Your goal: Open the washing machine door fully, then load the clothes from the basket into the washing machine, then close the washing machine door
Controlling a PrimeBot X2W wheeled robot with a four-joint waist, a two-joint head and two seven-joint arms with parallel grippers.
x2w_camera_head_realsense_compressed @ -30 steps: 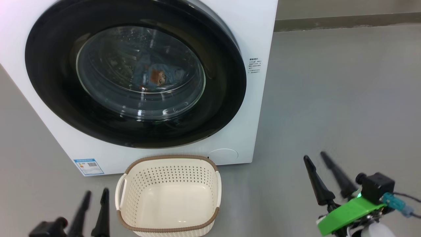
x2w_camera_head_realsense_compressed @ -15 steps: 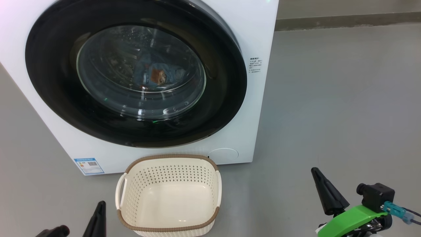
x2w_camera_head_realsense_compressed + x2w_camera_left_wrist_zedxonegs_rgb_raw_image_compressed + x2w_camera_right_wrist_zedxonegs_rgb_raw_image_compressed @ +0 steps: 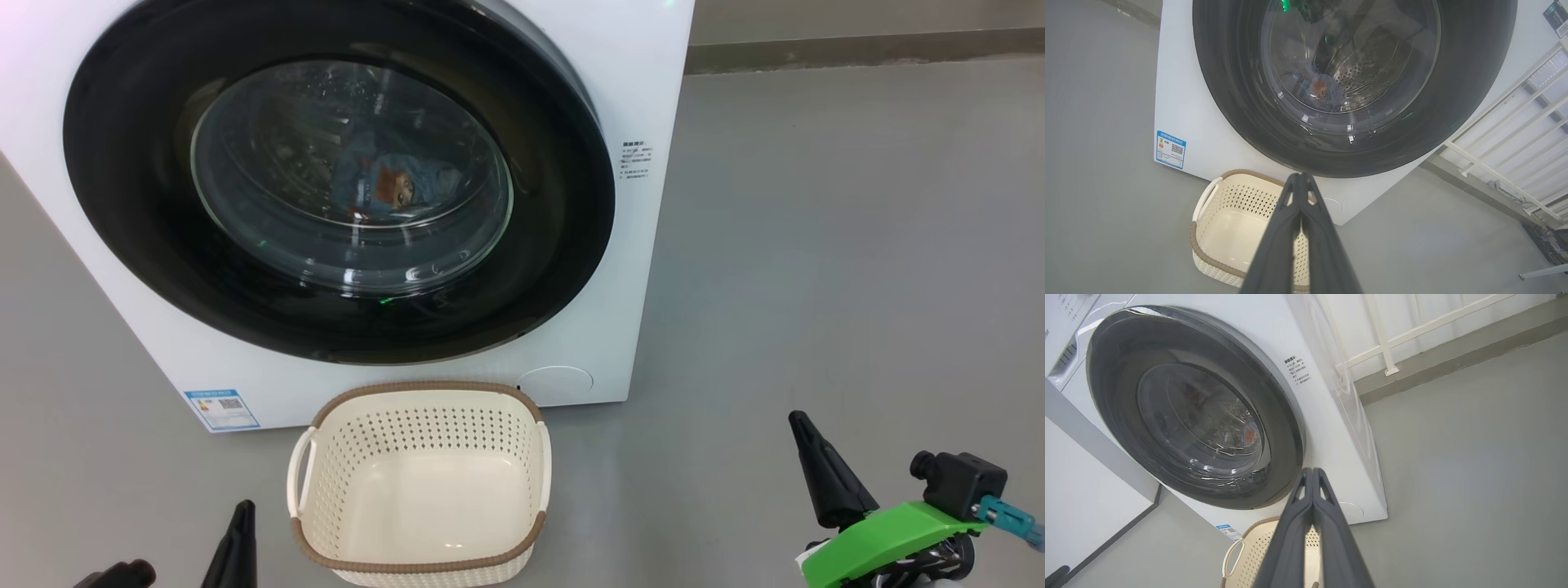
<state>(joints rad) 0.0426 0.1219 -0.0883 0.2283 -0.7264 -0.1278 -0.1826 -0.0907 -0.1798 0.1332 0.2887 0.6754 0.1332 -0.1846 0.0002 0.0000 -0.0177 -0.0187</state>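
Note:
The white washing machine [image 3: 637, 269] fills the upper left, and its round black-rimmed door [image 3: 131, 212] lies flat against the front. Through the glass the light blue and orange clothes [image 3: 392, 184] rest inside the drum; the left wrist view shows the clothes [image 3: 1321, 87] there too. The cream basket [image 3: 420, 482] stands on the floor before the machine with nothing in it. My left gripper [image 3: 242, 514] is shut and empty at the lower left, beside the basket's left handle. My right gripper [image 3: 798, 423] is shut and empty at the lower right, well clear of the machine.
Grey floor [image 3: 857, 245] stretches open to the right of the machine. A white railing [image 3: 1506, 143] and a wall base stand behind it. A blue energy label [image 3: 222, 408] marks the machine's lower left corner.
Both grippers have gone from open to shut with nothing in them. Both have drawn back toward the lower edge of the head view.

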